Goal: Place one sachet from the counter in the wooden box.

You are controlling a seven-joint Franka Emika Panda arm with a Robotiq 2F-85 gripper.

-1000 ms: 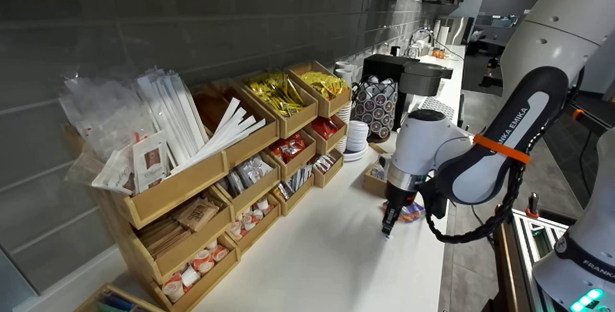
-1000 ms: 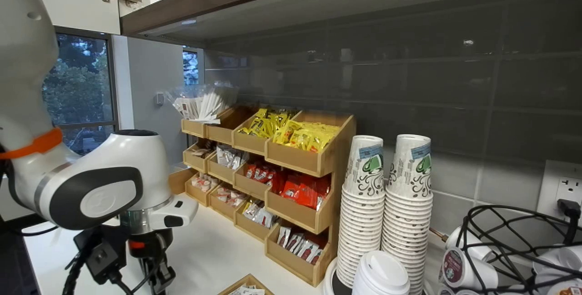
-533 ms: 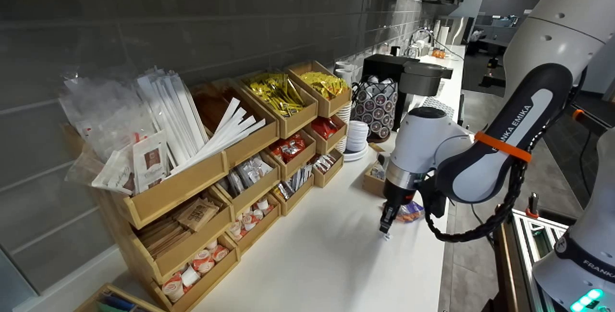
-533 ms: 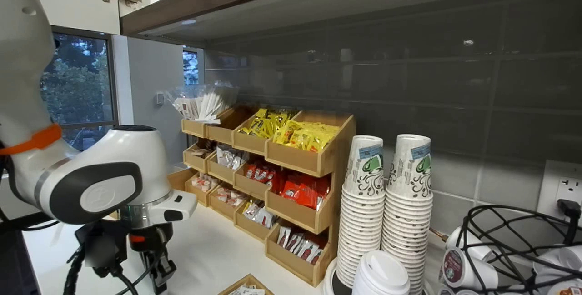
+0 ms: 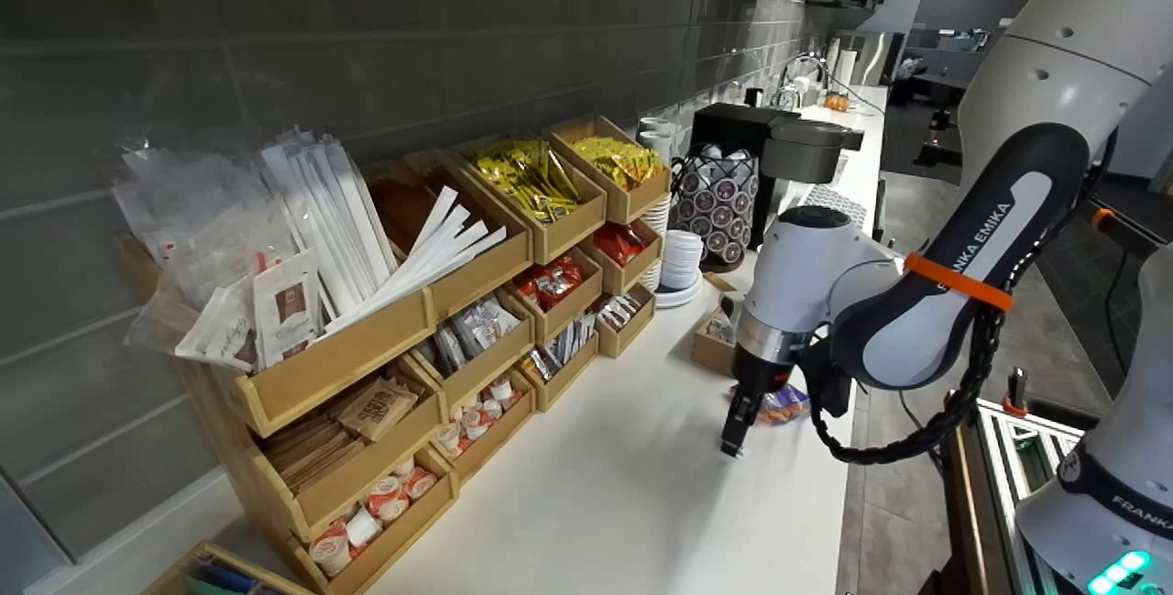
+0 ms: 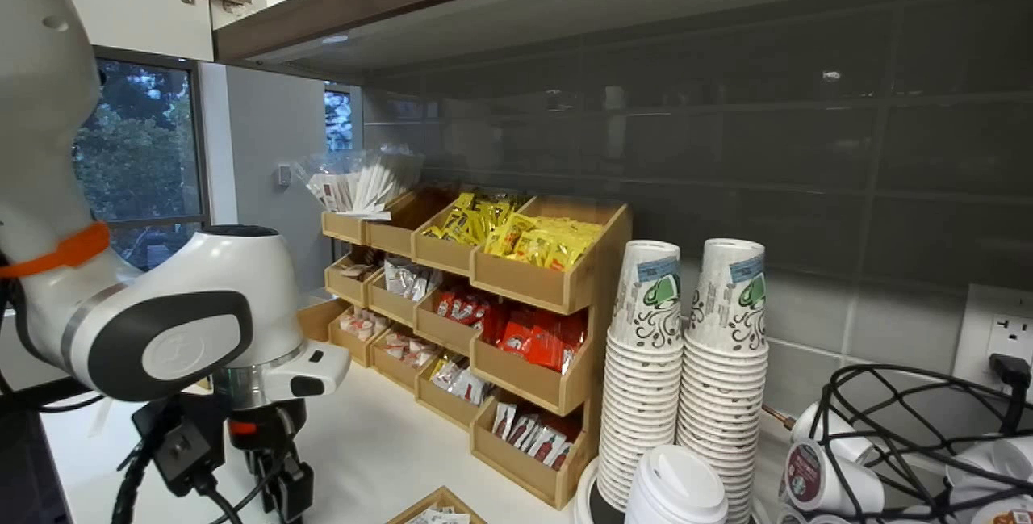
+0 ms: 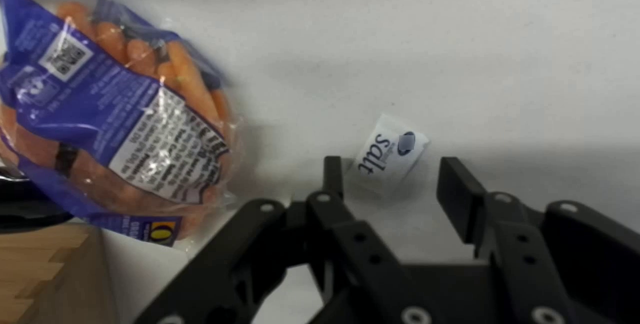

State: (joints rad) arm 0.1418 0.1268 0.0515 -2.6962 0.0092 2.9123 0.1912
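while one claw (image 7: 392, 179), jaws apart, stands near one sachet (image 7: 389, 150) on the bench (image 7: 500, 64), one wooden box (image 6: 516, 376) holds yellow packets (image 6: 542, 245) in two compartments (image 6: 520, 283).

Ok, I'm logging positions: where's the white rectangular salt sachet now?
In the wrist view, the sachet lies on the white counter, between the tips of the open black claw, right of the purple-printed plastic carrot bag.

one salt sachet (image 7: 389, 152), two fingers (image 7: 460, 201), one carrot bag (image 7: 122, 119), three wooden box tiers (image 5: 491, 364), two cup stacks (image 6: 644, 395)
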